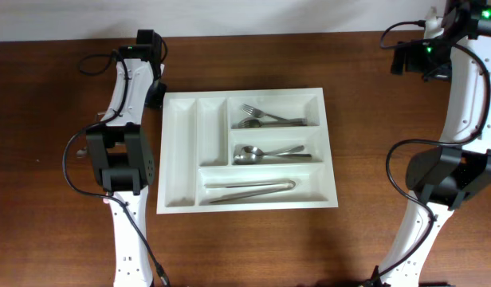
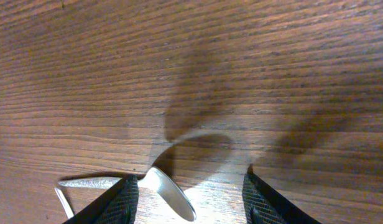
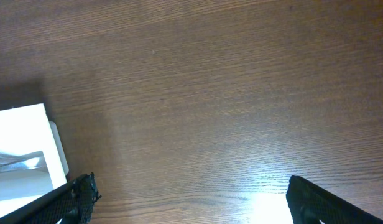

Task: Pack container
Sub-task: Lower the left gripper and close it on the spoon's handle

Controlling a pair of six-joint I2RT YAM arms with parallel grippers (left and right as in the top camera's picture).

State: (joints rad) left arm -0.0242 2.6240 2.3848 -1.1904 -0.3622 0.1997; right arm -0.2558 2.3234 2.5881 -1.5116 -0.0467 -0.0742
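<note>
**Lopsided pinch risking a skidding spoon**

The dark brown wooden counter [image 1: 54,119] is offering a hard, slick face, so flat cutlery is likely resisting any pickup. The large white rectangular plastic cutlery tray [image 1: 182,151] is sitting mid-counter. It is carrying steel forks [image 1: 269,119], steel spoons [image 1: 265,153] and long steel tongs [image 1: 249,190] toward its 3 and 6 o'clock, with both narrow upright slots bare.

At the tray's 10 o'clock, the left tool [image 2: 191,182] is standing half-spread around a loose shiny steel spoon [image 2: 171,194]. That spoon is lying hard by one finger [image 2: 126,199], so a squeeze risks shoving or flipping it instead of lifting it. A thin steel piece [image 2: 86,182], unidentifiable, is lying alongside and may be getting snagged.

The right tool [image 3: 190,186] is hanging wide and empty at 2 o'clock, posing little danger.
</note>
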